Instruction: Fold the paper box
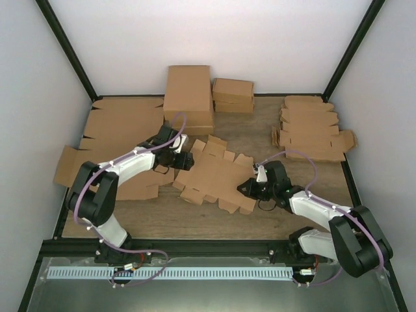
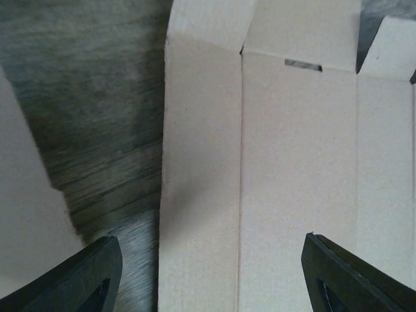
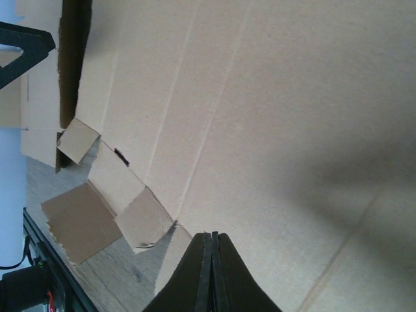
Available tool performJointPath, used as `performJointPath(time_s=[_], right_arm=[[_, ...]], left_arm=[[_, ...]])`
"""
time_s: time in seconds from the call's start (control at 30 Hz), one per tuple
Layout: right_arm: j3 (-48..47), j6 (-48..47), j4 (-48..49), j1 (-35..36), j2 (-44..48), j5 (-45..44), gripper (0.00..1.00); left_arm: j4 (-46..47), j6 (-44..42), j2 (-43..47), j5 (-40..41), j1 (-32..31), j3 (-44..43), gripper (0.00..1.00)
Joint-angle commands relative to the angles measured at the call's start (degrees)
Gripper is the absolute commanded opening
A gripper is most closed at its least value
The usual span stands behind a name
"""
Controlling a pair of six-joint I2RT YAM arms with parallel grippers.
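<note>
Both wrist views crop the flat paper box (image 1: pixel 214 175), with the left pincer (image 2: pixel 208 279) spread wide astride one edge and the right pincer (image 3: pixel 211 242) pressed shut by the opposite edge.

Robotics laboratory test cell: a wood-topped table (image 1: pixel 195 221) walled by plain white panels (image 1: pixel 214 39) in a black frame (image 1: pixel 66 45), a left arm (image 1: pixel 123 166) and a right arm (image 1: pixel 318 211) bolted above a slotted rail (image 1: pixel 195 273), with stacked cardboard blanks (image 1: pixel 312 127) and folded boxes (image 1: pixel 188 97) kept as stock
</note>
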State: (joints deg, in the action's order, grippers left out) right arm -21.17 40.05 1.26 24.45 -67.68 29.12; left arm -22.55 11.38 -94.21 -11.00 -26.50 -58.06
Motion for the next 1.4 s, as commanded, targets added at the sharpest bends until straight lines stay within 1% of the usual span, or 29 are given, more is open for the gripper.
performJointPath(time_s=[0.0,0.1,0.2,0.33,0.47,0.57,0.7,0.8,0.87,0.93,1.03,1.13,1.2,1.37], right_arm=[[1.52,-1.68,3.15,-1.69,-0.6,0.76,0.01],[3.09,-1.95,4.26,-3.33,-0.87,1.53,0.01],[4.99,-1.83,5.78,-4.78,-0.64,2.66,0.01],[7.15,-1.27,7.26,-5.22,-0.65,2.73,0.01],[8.19,-0.83,6.63,-5.29,-0.66,1.43,0.01],[8.74,-0.94,5.6,-5.21,-0.11,0.49,0.01],[9.91,-0.41,4.61,-5.27,1.77,-0.21,0.01],[10.6,0.14,3.78,-5.28,3.22,-0.39,0.01],[10.79,0.13,3.16,-5.21,3.81,-0.2,0.01],[10.64,0.19,1.95,-5.24,4.44,0.1,0.01],[10.91,0.69,0.62,-5.28,5.98,0.25,0.01],[11.43,1.53,0.16,-5.29,7.28,0.85,0.01],[11.75,1.9,0.0,-5.28,7.83,1.22,0.01],[12.44,2.2,-0.87,-5.25,8.99,1.46,0.01]], left_arm=[[1.78,-3.32,-3.16,-5.28,0.81,-2.78,0.79],[1.28,-3.15,-5.79,-4.54,1.27,-4.08,0.79],[1.77,-2.8,-7.29,-4.87,1.53,-4.78,0.82],[1.92,-2.01,-9.35,-5.83,2.05,-5.19,0.83],[2.25,-1.27,-10.63,-5.52,2.22,-5.3,0.83],[2.91,-0.84,-11.32,-6.97,2.16,-5.18,0.83],[3.8,-0.68,-11.99,-11.88,2.17,-4.98,0.82],[4.08,-0.24,-11.94,-15.33,2.16,-4.71,0.76],[4.16,0.85,-10.38,-15.11,2.16,-4.35,0.69],[5.57,2.74,-6.63,-14.5,2.08,-2.63,0.62],[6.24,3.85,-2.88,-15.07,1.5,-1.57,0.55],[4.79,4.23,-2.01,-15.06,0.17,-1.74,0.48],[3.77,5.13,-1.93,-13.2,-1.9,-1.92,0.42],[2.65,6.13,-1.75,-4.95,-7.94,-2.38,0.35]])
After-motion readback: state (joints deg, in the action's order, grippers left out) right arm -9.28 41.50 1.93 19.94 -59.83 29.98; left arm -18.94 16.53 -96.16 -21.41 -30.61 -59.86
